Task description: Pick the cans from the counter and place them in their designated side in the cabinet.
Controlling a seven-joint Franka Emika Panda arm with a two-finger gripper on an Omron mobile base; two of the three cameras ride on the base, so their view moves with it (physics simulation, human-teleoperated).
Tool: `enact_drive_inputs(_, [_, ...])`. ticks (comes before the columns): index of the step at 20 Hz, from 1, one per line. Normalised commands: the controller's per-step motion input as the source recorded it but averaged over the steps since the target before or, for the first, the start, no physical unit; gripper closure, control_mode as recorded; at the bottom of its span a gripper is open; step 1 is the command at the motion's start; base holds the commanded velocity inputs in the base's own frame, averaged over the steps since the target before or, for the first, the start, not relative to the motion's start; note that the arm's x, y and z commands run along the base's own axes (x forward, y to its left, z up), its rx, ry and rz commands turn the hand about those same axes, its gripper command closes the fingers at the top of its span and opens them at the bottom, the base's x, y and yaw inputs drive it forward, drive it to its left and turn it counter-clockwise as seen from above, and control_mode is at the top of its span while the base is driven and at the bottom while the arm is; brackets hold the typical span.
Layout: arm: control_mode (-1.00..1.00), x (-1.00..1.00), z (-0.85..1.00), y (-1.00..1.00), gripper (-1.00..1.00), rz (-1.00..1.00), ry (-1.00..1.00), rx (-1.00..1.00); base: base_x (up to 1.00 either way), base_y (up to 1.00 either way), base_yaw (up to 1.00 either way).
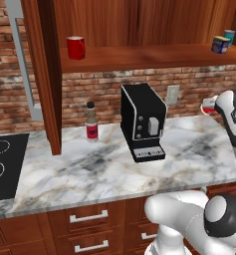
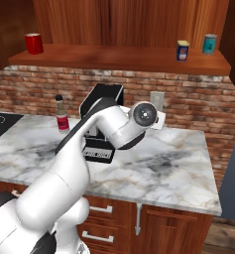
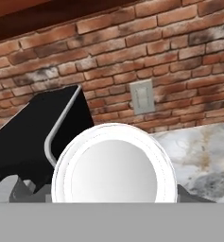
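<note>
Now, red can (image 3: 114,165) clamped in pincer — above counter (image 1: 114,164)

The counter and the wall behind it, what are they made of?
The counter looks like polished marble: white with grey and tan veins and a smooth surface. The wall looks like rough red brick: small reddish blocks with pale mortar lines and dark smudges. It is all rendered, so this goes by looks alone.

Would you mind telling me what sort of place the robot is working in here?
A home kitchen, rendered: a marble counter with a black coffee machine, a cooktop at its left end, and a wooden wall cabinet above a brick wall.
</note>
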Motion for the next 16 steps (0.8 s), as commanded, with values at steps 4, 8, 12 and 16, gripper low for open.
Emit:
enact_drive_inputs(4, [-1.00, -0.32, 0.24, 0.00, 1.00, -0.02, -0.06, 0.00, 0.00, 0.00, 0.00])
enact_drive_inputs(8, [-1.00, -0.25, 0.23, 0.00, 1.00, -0.02, -0.08, 0.00, 0.00, 0.00, 0.00])
enact_drive_inputs(12, [-1.00, -0.24, 0.25, 0.00, 1.00, -0.02, -0.10, 0.00, 0.00, 0.00, 0.00])
enact_drive_inputs(16, [-1.00, -0.24, 0.22, 0.08, 1.00, -0.02, -0.08, 0.00, 0.00, 0.00, 0.00])
